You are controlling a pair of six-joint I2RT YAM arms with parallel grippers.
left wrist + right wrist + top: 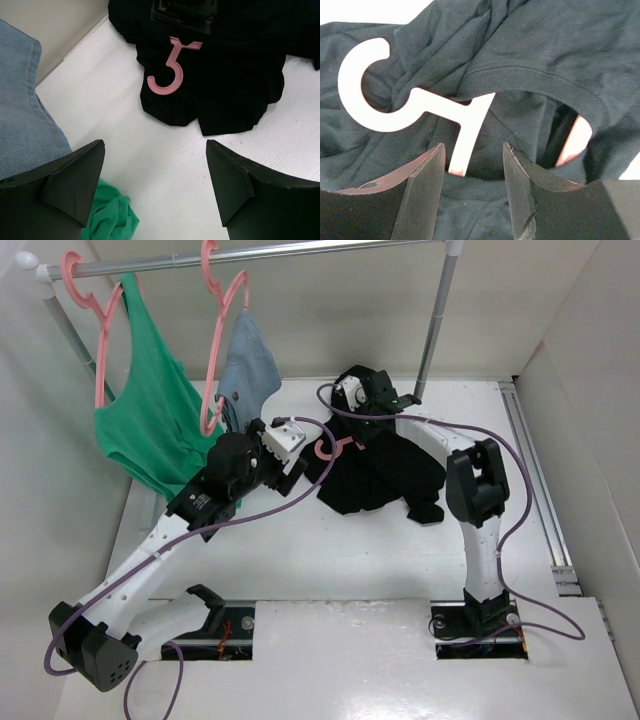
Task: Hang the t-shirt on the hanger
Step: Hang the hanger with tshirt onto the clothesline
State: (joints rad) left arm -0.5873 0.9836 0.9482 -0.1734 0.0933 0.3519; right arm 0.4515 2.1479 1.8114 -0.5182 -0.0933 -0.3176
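Observation:
The black t-shirt (385,478) lies crumpled on the table; it also shows in the left wrist view (230,75) and the right wrist view (520,45). The pink hanger (334,447) has its hook lying on the shirt's left side, with its frame going under the cloth at the neck opening (470,125). My right gripper (352,430) is open right above the hanger; the stem sits between the jaws (472,150), near the left finger. My left gripper (298,464) is open and empty (155,150), just left of the shirt and the hook (170,70).
A rail (250,254) at the back carries a green tank top (145,410) and a blue-grey garment (248,365) on pink hangers, close to my left arm. The rail's right post (436,325) stands behind the shirt. White walls enclose the table.

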